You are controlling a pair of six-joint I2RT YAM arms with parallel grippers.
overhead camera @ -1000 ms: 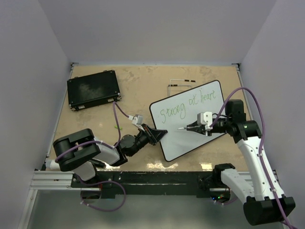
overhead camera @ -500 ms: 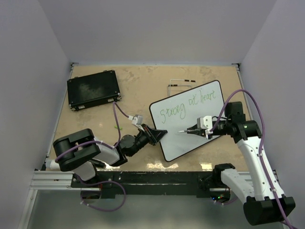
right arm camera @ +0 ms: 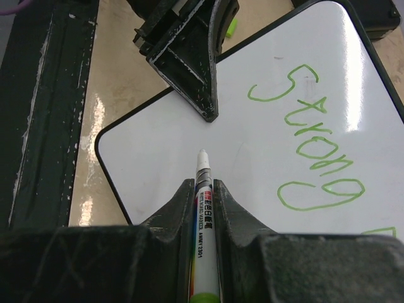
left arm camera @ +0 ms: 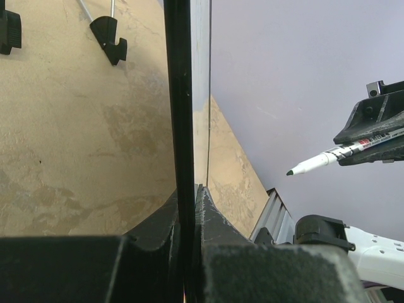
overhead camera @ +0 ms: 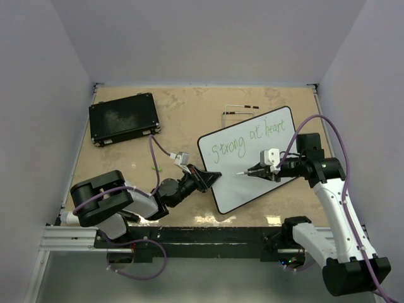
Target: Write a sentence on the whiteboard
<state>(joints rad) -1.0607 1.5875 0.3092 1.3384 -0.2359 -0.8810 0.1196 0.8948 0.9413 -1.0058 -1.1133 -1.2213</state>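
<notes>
1. Grip at the right gripper (right arm camera: 202, 186): its two fingers are pressed tight on a white marker (right arm camera: 204, 240), which sticks out forward from between them.
2. The marker's tip hangs over the bare lower part of the whiteboard (right arm camera: 252, 189). In the left wrist view the tip stands apart from the board's surface.
3. The left gripper (overhead camera: 211, 177) is clamped on the whiteboard's left edge, one finger on each face. The left wrist camera sees the board's black rim edge-on between them.
4. The whiteboard (overhead camera: 243, 189) lies tilted at the middle right of the table (overhead camera: 189, 113), between the two arms.
5. The sentence (overhead camera: 249, 137) runs in green along the board's upper part and reads "Strong at heart" in one line, above the marker tip.
6. A flat black case (overhead camera: 123, 118) sits at the table's far left corner, well apart from the board. Its lid is shut, so its contents are hidden.
7. A thin wire stand (overhead camera: 240, 108) lies just beyond the board's far edge.
8. A small green object (overhead camera: 156, 168) lies on the table near the left arm; too small to identify.
</notes>
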